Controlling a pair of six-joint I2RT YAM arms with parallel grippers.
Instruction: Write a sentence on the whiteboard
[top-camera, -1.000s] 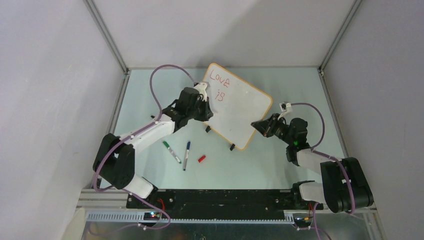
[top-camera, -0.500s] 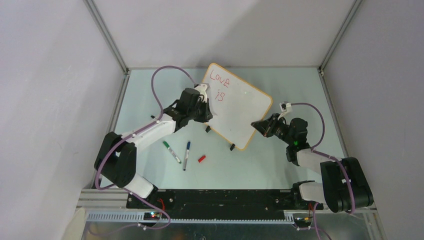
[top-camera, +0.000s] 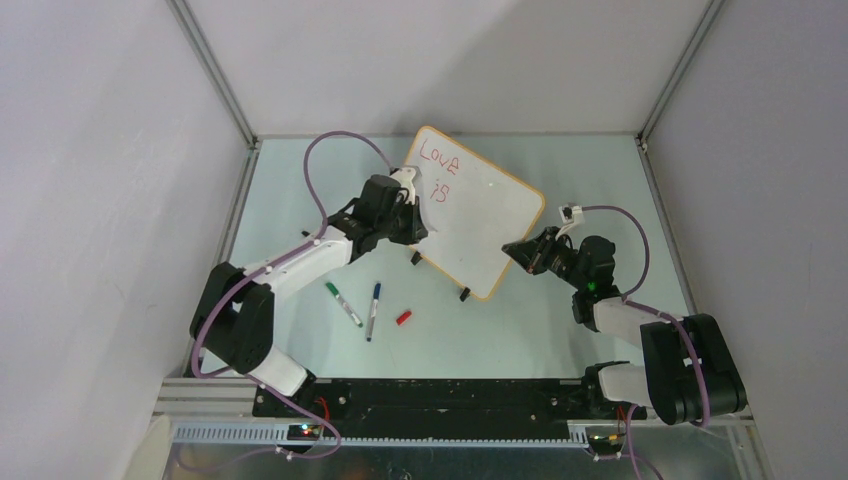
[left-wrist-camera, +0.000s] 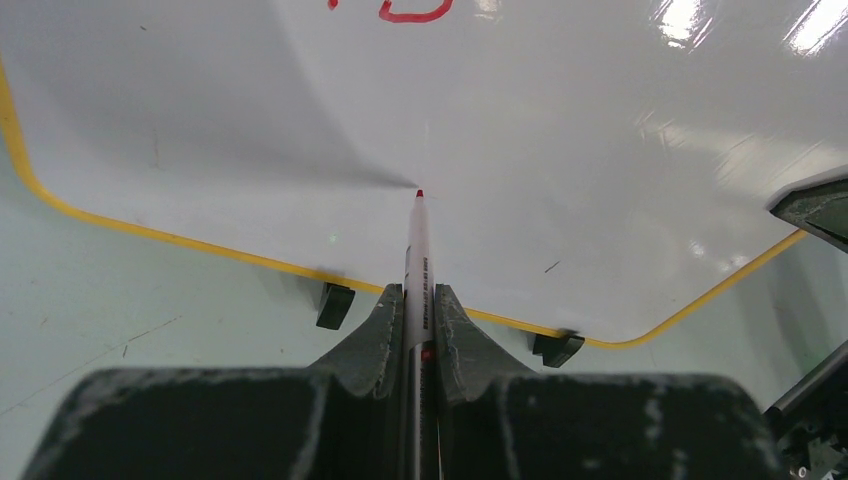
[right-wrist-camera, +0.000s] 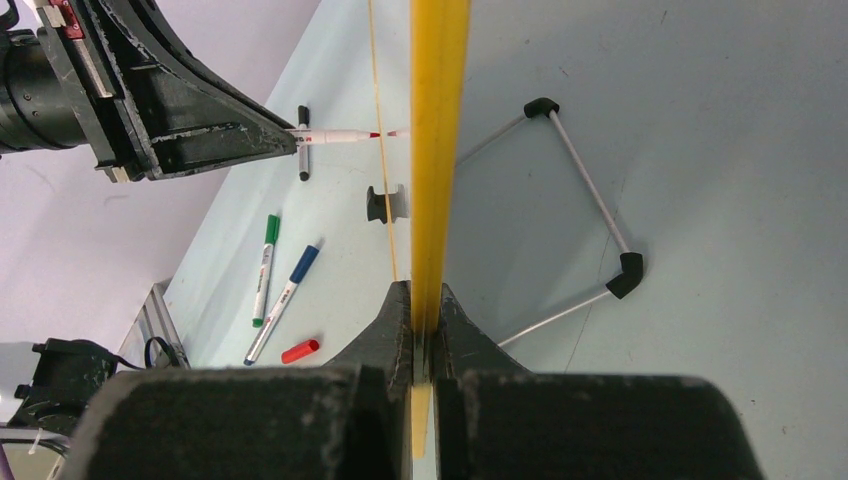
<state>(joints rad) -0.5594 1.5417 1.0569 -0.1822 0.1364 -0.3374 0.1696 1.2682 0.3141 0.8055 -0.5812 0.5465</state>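
On the whiteboard (top-camera: 490, 225), the sentence (top-camera: 438, 168) reads "Love is".

One whiteboard (left-wrist-camera: 560, 150): smooth, high-gloss white face with bright glare patches, edged by a smooth yellow-orange frame (right-wrist-camera: 437, 120) that looks plastic, on matt black plastic clip feet (left-wrist-camera: 335, 305); behind it a thin bare-metal wire stand (right-wrist-camera: 589, 185) with black plastic corner pieces. One red marker (left-wrist-camera: 418, 255): smooth, faintly shiny white plastic barrel. Fingers (left-wrist-camera: 375, 335) of left gripper (left-wrist-camera: 418, 292) and right gripper (right-wrist-camera: 425, 295): matt black plastic, grainy, scuffed pale at the edges; table (left-wrist-camera: 110, 300): pale green, matt, lightly scratched.
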